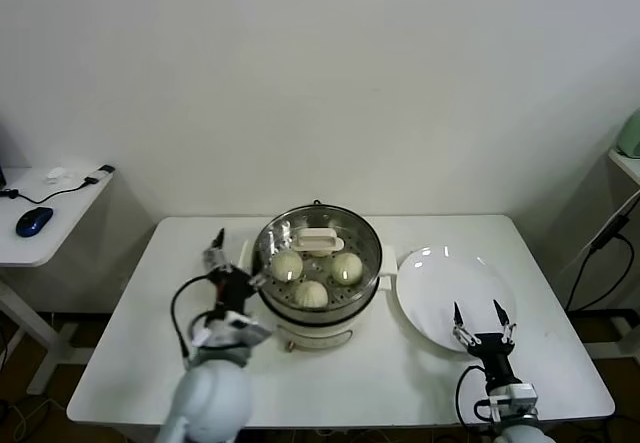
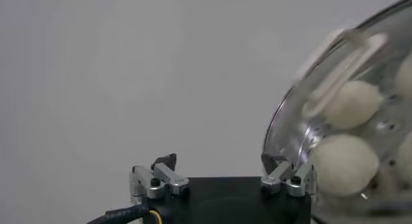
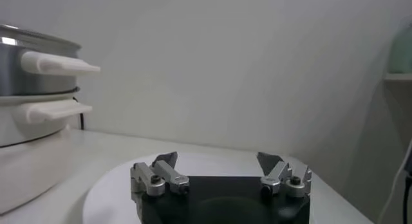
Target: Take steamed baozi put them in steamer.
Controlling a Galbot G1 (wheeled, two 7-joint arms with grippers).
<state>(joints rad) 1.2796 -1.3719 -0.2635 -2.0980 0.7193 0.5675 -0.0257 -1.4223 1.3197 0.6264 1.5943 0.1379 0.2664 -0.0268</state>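
Three steamed baozi [image 1: 315, 273] sit on the steamer [image 1: 370, 253] tray mid-desk [image 1: 120, 323], so the left gripper [image 1: 232, 259], fingers apart and empty beside its rim, has perhaps just released, while the right gripper [image 1: 481, 319] hovers fingers-apart over the bare plate [image 1: 440, 283].

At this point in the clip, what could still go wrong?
1. The left gripper is open right beside the steamer rim; a careless pull-back could knock it.
2. Three steamed baozi show on the tray; the white handle on top of the clear lid may hide a fourth, so the count is uncertain.
3. The right gripper hovers open over the plate edge and could nudge it.
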